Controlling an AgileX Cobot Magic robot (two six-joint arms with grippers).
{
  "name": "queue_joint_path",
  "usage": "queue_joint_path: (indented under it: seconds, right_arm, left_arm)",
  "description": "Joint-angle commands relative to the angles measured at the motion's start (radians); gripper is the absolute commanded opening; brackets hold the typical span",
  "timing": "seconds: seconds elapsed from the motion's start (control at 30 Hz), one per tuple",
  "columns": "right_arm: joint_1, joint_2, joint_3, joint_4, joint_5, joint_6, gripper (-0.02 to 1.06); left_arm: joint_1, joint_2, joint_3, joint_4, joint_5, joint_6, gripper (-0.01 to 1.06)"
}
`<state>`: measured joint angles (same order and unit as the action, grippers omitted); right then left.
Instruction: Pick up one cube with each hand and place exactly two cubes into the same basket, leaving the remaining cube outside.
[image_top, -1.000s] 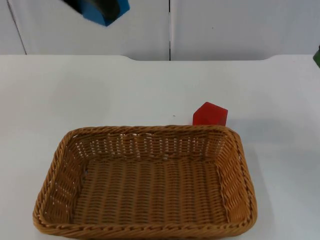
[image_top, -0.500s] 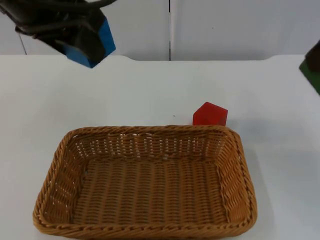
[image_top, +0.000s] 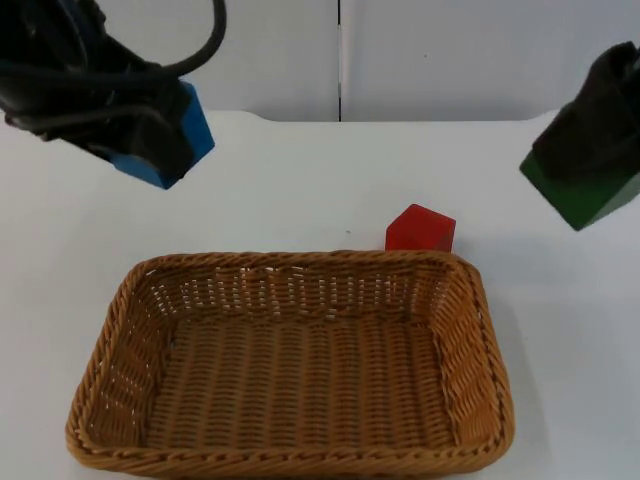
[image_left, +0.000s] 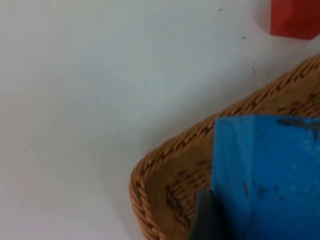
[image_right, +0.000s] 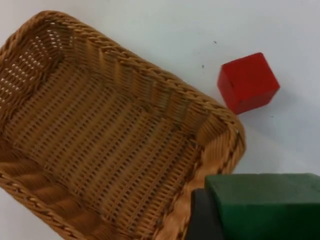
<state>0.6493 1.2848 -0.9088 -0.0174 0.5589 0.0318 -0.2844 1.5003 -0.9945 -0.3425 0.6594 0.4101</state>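
Observation:
My left gripper (image_top: 150, 140) hangs above the table's far left, shut on a blue cube (image_top: 185, 135), which also looms close in the left wrist view (image_left: 267, 175). At the right edge my right gripper (image_top: 585, 170) is shut on a green cube (image_top: 582, 195), seen close in the right wrist view (image_right: 265, 205). A wicker basket (image_top: 290, 462) lies in the near middle with nothing in it; its rim (image_left: 165, 150) and inside (image_right: 105, 135) show in the wrist views. A red cube (image_top: 420, 229) rests on the table just behind the basket's far right corner.
The white table (image_top: 300, 180) ends at a grey partition wall (image_top: 450, 50). The red cube (image_right: 248, 82) (image_left: 295, 17) sits apart from both grippers, close against the basket's outer wall.
The left arm has come down and outward, and the right arm has come inward, over the last second. The blue cube moved lower and left; the green cube has come in from the right edge.

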Motion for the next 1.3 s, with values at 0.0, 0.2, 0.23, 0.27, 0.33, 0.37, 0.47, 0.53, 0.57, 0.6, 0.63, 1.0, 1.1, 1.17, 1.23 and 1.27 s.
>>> queue_joint_path:
  seconds: [0.0,0.2,0.23,0.27,0.33,0.37,0.47,0.53,0.57,0.6,0.63,1.0,1.1,1.17,1.23,1.27]
  right_arm:
    - [0.018,-0.004,-0.002,0.004,-0.032,0.002,0.0]
    - [0.053,0.058,-0.002,0.031,-0.081,0.002,0.0]
    - [0.065,0.075,-0.002,0.031,-0.093,0.002,0.0]
    - [0.065,0.075,-0.002,0.031,-0.093,0.002,0.0]
    - [0.09,0.11,-0.002,0.031,-0.127,0.002,0.0]
    - [0.101,0.126,-0.002,0.031,-0.145,0.002,0.0]
    - [0.115,0.164,-0.002,0.031,-0.176,0.002,0.0]
    - [0.119,0.201,-0.002,0.033,-0.201,0.002,0.0]
    - [0.119,0.22,-0.002,0.047,-0.212,0.002,0.0]
    - [0.119,0.238,-0.002,0.049,-0.224,0.002,0.0]
    - [0.119,0.238,-0.002,0.049,-0.224,0.002,0.0]
    - [0.119,0.324,-0.002,0.057,-0.303,0.002,0.0]
    - [0.119,0.338,-0.002,0.057,-0.331,0.002,0.0]
    - [0.119,0.357,-0.002,0.057,-0.355,0.002,0.0]
    - [0.119,0.367,-0.002,0.057,-0.367,0.002,0.0]
    - [0.119,0.387,-0.002,0.061,-0.381,0.006,0.0]
  left_arm:
    - [-0.005,-0.035,0.034,-0.022,-0.046,-0.007,0.0]
    - [-0.005,-0.069,0.127,-0.064,-0.078,-0.002,0.0]
    - [-0.005,-0.076,0.146,-0.076,-0.09,0.005,0.0]
    - [-0.005,-0.076,0.146,-0.076,-0.09,0.005,0.0]
    - [-0.007,-0.08,0.187,-0.097,-0.114,0.005,0.0]
    - [-0.007,-0.083,0.207,-0.113,-0.127,0.008,0.0]
    - [-0.007,-0.084,0.237,-0.157,-0.129,0.045,0.0]
    - [-0.009,-0.084,0.258,-0.207,-0.131,0.087,0.0]
    - [-0.015,-0.084,0.264,-0.228,-0.129,0.106,0.0]
    - [-0.025,-0.084,0.271,-0.236,-0.138,0.113,0.0]
    - [-0.025,-0.084,0.271,-0.236,-0.138,0.113,0.0]
    - [-0.157,-0.073,0.312,-0.245,-0.209,0.145,0.0]
    - [-0.157,-0.06,0.312,-0.245,-0.209,0.151,0.0]
    - [-0.157,-0.039,0.314,-0.247,-0.209,0.177,0.0]
    - [-0.157,-0.028,0.314,-0.255,-0.207,0.189,0.0]
    - [-0.157,-0.01,0.314,-0.257,-0.208,0.192,0.0]
